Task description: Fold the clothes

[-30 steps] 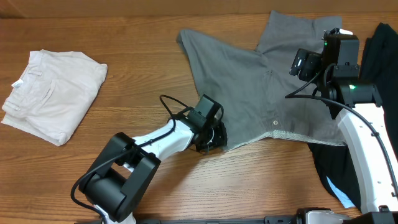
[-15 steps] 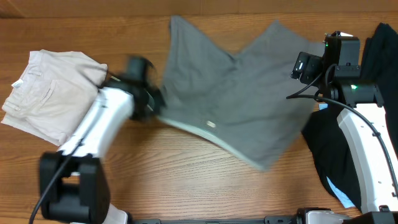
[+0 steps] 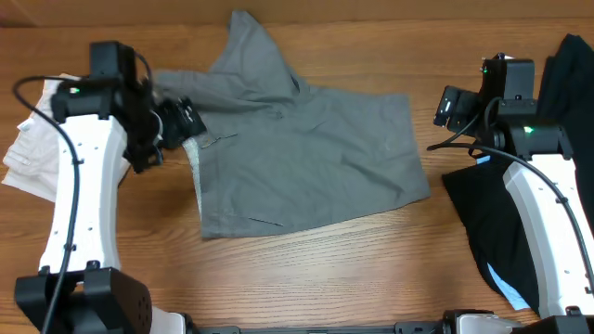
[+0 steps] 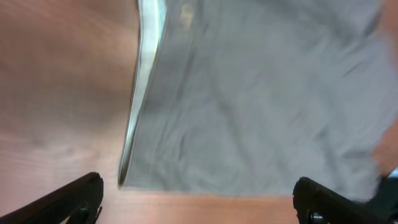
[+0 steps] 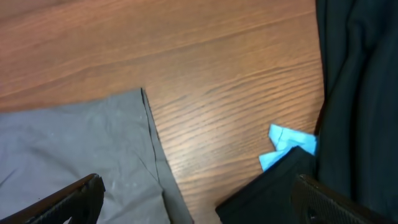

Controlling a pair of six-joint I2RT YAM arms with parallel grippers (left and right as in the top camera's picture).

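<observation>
We read this as robotics lab workstation: wood-grain bench (image 3: 325, 278) fills overhead view; white left arm (image 3: 79, 186) and right arm (image 3: 548, 223), both cabled, rise from near edge; grey garment (image 3: 306, 158) spread on top.

Rumpled grey garment (image 3: 306, 158) spread mid-table

Bare table (image 3: 325, 278) in front; grey garment (image 3: 306, 158) across the middle, black clothes (image 3: 478, 218) right, cream garment (image 3: 28, 158) left.

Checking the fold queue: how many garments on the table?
3: grey garment mid-table; cream garment far left, partly behind the left arm; black garment far right, maybe several heaped.
</observation>
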